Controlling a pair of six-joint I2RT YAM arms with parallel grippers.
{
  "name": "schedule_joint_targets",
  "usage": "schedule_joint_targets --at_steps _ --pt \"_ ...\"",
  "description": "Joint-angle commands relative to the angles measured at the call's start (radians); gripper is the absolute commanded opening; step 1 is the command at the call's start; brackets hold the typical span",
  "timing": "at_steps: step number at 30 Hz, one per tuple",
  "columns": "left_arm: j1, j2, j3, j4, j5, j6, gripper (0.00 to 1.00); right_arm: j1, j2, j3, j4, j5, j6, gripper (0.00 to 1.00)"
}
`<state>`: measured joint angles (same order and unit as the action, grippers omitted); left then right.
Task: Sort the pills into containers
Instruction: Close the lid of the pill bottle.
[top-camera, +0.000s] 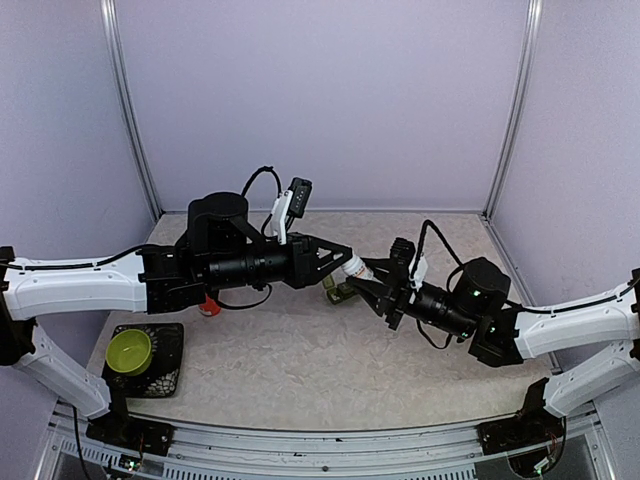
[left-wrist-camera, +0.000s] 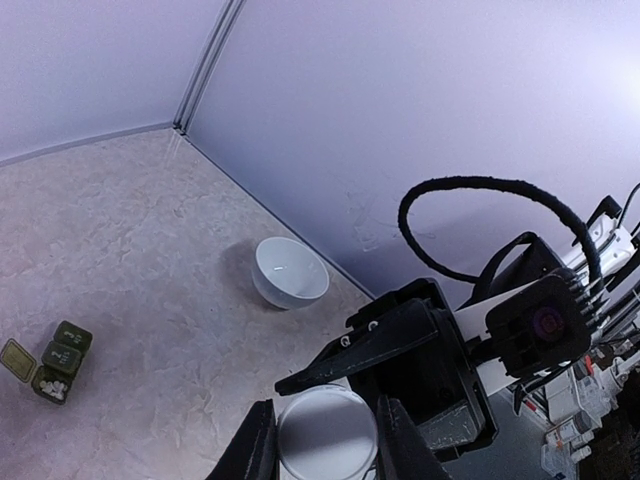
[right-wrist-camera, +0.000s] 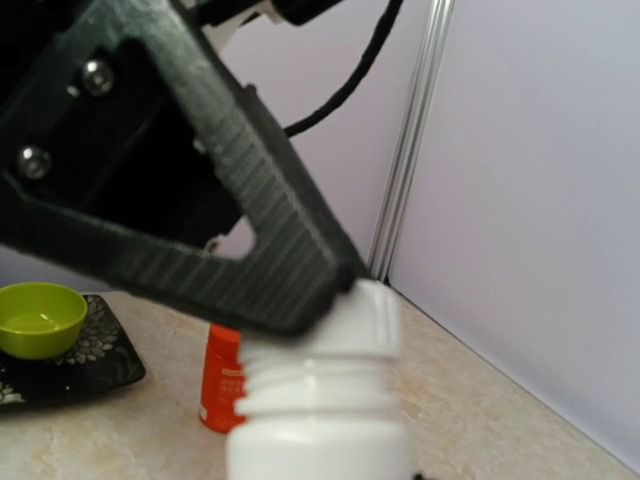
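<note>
A: Entry. Left pincer (top-camera: 349, 260)?
B: Narrow, clamped on the white cap (left-wrist-camera: 325, 435). Its fingers (left-wrist-camera: 250, 450) flank the cap's round face in the left wrist view.
A: Right pincer (top-camera: 373, 280)?
B: Closed round the white bottle (right-wrist-camera: 320, 440), held up off the counter (top-camera: 300, 360). The pincers meet tip to tip, the left one at 10 o'clock of the right.
A: Cap on or off?
B: It sits at the top of the threaded neck, threads bare below it. Whether it is free I cannot tell.
A: Pill box (left-wrist-camera: 60, 360)?
B: On the counter, about 7 o'clock of the bottle in the top view. Three dark green cells in a row. In the left wrist view the cell at the 6 o'clock end has its lid open and holds whitish pills (left-wrist-camera: 52, 389). Contents of the other two: not readable.
A: Surroundings?
B: White bowl (left-wrist-camera: 290, 272) at 2 o'clock of the box, apart from it. Orange bottle (top-camera: 209, 305) standing at 9 o'clock of the box. Lime-green bowl (top-camera: 129, 349) on a dark tray (top-camera: 168, 380) at 8 o'clock
</note>
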<state>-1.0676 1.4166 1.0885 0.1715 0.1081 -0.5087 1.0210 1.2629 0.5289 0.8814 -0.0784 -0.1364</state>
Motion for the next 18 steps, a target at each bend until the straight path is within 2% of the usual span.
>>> schedule_joint_targets --at_steps 1,12,18 --pt "-0.008 0.024 0.024 0.000 0.064 0.012 0.21 0.013 -0.026 0.042 0.020 -0.019 0.029 0.04" --pt "-0.008 0.026 0.018 -0.017 0.174 0.101 0.20 0.012 -0.053 0.103 -0.126 -0.153 0.130 0.03" --pt "-0.008 0.010 -0.014 0.018 0.246 0.130 0.20 0.012 -0.086 0.087 -0.138 -0.180 0.187 0.02"
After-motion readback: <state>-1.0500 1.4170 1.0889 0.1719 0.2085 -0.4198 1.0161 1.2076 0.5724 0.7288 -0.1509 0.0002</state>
